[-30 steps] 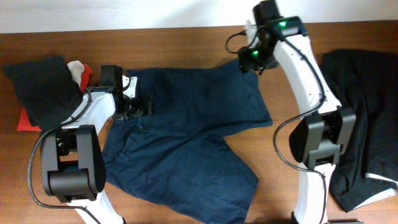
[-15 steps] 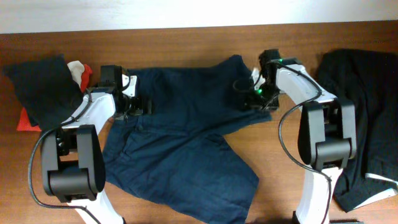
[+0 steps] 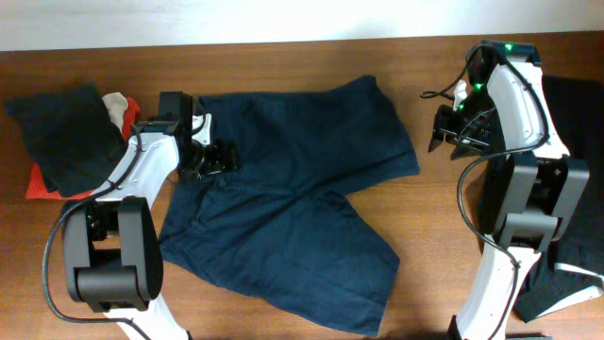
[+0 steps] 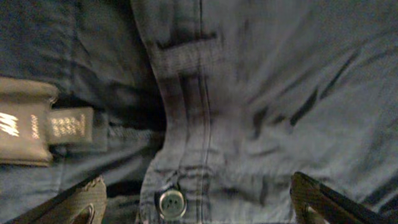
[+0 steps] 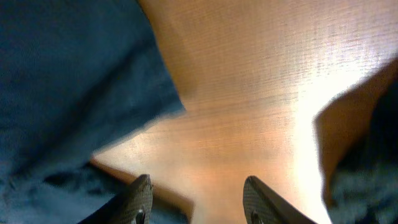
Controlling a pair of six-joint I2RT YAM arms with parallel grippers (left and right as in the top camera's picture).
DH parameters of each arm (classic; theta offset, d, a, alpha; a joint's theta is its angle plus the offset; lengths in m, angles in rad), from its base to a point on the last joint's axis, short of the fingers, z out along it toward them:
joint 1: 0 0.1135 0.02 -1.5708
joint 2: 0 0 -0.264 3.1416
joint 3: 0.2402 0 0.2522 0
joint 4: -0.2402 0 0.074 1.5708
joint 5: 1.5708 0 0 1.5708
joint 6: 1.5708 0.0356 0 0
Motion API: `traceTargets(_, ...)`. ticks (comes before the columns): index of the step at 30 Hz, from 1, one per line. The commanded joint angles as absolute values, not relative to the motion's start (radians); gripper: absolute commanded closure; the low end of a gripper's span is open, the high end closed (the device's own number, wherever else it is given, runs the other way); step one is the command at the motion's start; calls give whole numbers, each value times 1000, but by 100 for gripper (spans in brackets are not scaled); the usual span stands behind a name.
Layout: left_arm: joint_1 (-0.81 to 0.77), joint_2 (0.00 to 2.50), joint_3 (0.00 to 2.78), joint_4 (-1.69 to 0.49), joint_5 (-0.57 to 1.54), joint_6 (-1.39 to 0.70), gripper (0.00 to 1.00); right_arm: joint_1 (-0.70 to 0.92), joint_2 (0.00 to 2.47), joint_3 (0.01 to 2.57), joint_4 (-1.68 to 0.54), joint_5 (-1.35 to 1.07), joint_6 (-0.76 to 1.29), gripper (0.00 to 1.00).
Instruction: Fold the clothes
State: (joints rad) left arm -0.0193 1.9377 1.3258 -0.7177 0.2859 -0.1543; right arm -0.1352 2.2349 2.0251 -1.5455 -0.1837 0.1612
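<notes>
Far left on the brown wooden table (image 3: 283, 66): a crumpled dark cloth (image 3: 61, 132), heaped over something red (image 3: 38, 181) and something white (image 3: 115, 102).

Just right of that heap: the left end effector (image 3: 219, 159), low over the left edge of the wide navy-blue fabric shorts (image 3: 302, 189). Seen from the left wrist: left end effector (image 4: 196, 186) spread wide, one fingertip (image 4: 84, 199) in each bottom corner, nothing pinched between. Beneath it, blue fabric with a double-stitched seam (image 4: 199, 106), a round pale button (image 4: 171, 202), and a grey sewn-in label (image 4: 37, 127) off to the left.

Filling the middle of the table: the shorts, opened out mostly flat. Waist end toward the left, one leg stretched rightward along the far side, the other angled toward the near side, creases across both.

Right of the shorts and clear of the fabric: the right end effector (image 3: 442, 132), hanging over bare wood. From the right wrist: right end effector (image 5: 196, 182) spread, holding nothing, wood grain between the fingers (image 5: 140, 196). Shorts (image 5: 68, 81) at the left of that view, dark cloth at its right margin.

Far right: a large black garment with pale trim (image 3: 587, 217), partly hidden behind the right arm.
</notes>
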Motion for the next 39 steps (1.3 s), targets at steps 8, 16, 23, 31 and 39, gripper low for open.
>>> traceTargets(8,-33,1918,1240,-689,337,17,11,-112,2204,2004,-1699,-146,170,51)
traceTargets(16,-45,1918,1240,-714,352,17,100,-112,2024,1831,-1692,-145,170,52)
traceTargets(23,-43,1918,1242,-627,292,17,33,-112,2004,1782,-1678,-141,170,52)
traceTargets(31,-83,1918,1219,-590,220,17,34,-112,2004,1777,-1661,-142,170,52)
traceTargets(39,-118,1918,1192,-566,208,17,72,-112,2004,1777,-1660,-142,170,52)
